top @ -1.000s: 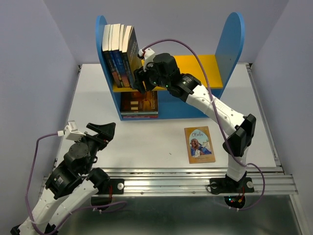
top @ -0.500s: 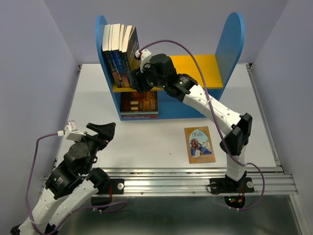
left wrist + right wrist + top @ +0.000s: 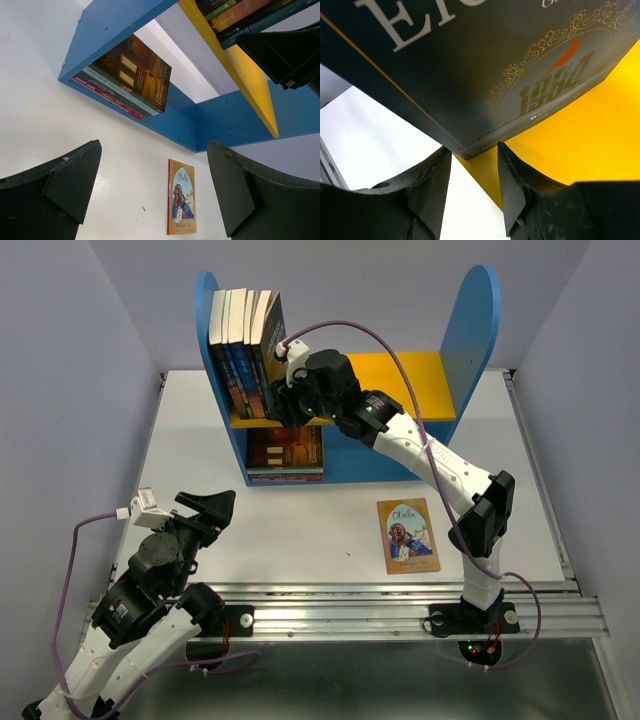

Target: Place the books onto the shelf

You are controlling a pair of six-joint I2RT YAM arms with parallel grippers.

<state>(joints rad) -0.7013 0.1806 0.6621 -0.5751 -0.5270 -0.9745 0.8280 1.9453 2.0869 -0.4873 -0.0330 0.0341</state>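
Note:
The shelf stands at the back of the table. Several books stand on its yellow upper board, and a few more lie stacked in the blue lower compartment. My right gripper is at the outermost standing book, a dark cover with gold print. Its fingertips sit just under that book's lower corner, jaws narrowly apart with nothing between them. An orange book with a figure lies flat on the table. My left gripper hovers wide open at the near left, facing that book.
The right arm reaches diagonally across the shelf's front. A metal rail runs along the table's near edge. Purple walls close in both sides. White table surface lies between the shelf and the arm bases.
My right gripper barely moved, and its jaws narrowed. The left arm barely shifted.

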